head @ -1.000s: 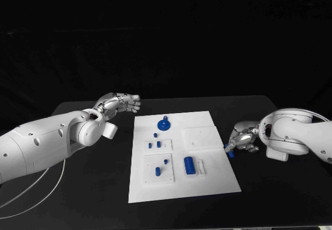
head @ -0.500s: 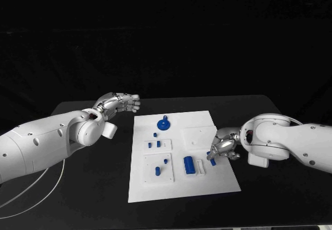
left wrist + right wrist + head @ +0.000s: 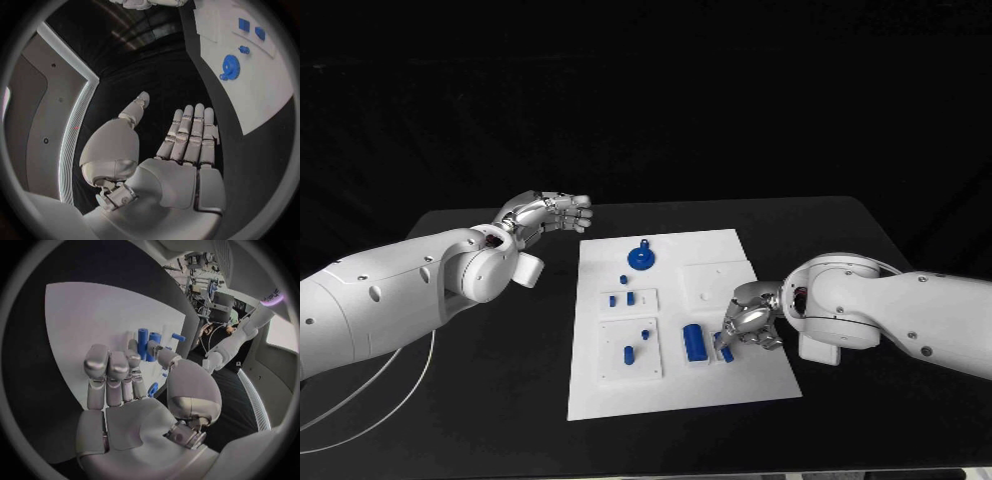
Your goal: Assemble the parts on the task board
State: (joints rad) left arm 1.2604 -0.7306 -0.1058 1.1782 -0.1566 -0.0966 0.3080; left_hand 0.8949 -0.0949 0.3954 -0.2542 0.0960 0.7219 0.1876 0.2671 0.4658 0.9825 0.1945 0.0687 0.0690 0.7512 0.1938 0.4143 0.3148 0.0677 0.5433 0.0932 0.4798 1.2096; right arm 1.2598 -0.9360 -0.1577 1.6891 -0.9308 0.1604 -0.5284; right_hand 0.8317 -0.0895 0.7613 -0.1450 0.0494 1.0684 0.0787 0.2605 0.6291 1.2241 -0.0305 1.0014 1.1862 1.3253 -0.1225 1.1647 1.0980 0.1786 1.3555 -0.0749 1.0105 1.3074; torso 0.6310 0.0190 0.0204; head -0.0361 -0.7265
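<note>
My right hand (image 3: pixel 750 325) has carried its pinched blue part (image 3: pixel 726 351) from the table onto the task board (image 3: pixel 733 385), beside the blue cylinder (image 3: pixel 692 342); insertion likely next; left hand (image 3: pixel 548 213) stays idle, fingers loosely apart, empty.

The black table (image 3: pixel 473 380) carries the white task board (image 3: pixel 733 385) at its centre, long side running from twelve to six o'clock, with bare tabletop on either side.
</note>
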